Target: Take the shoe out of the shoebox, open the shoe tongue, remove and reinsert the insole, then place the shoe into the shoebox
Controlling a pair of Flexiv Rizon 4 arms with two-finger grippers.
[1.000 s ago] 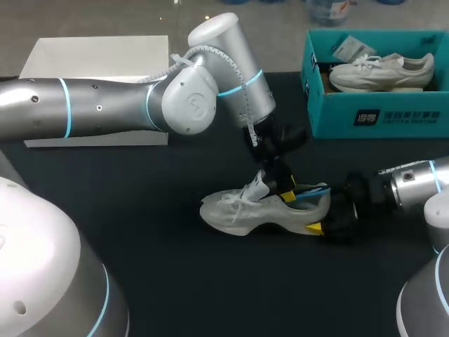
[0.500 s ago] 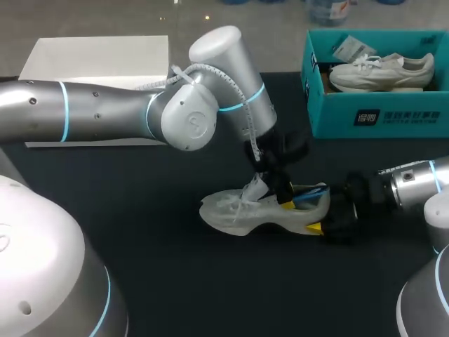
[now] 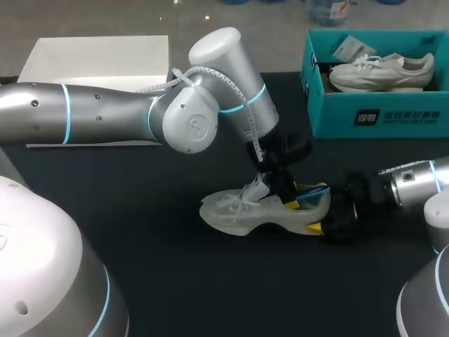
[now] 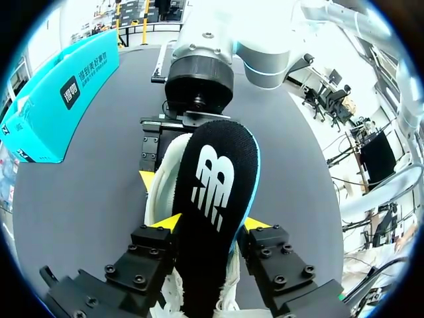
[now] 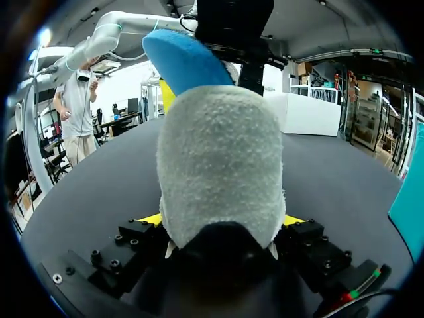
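The shoe [image 3: 242, 210] is seen lying at the centre of the head view on the dark surface [image 3: 154, 246], well apart from the teal shoebox [image 3: 372, 112] at upper right. Its heel is clamped by the right end effector [image 5: 222, 222]. The black insole [image 4: 212, 192] is pinched between the left end effector's [image 4: 211, 224] fingers, partly out of the shoe.

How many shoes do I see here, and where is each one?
2. The grey shoe lies on the table, its heel in the right hand, its insole in the left hand. The white shoe sits in the teal shoebox. The box may hide more.
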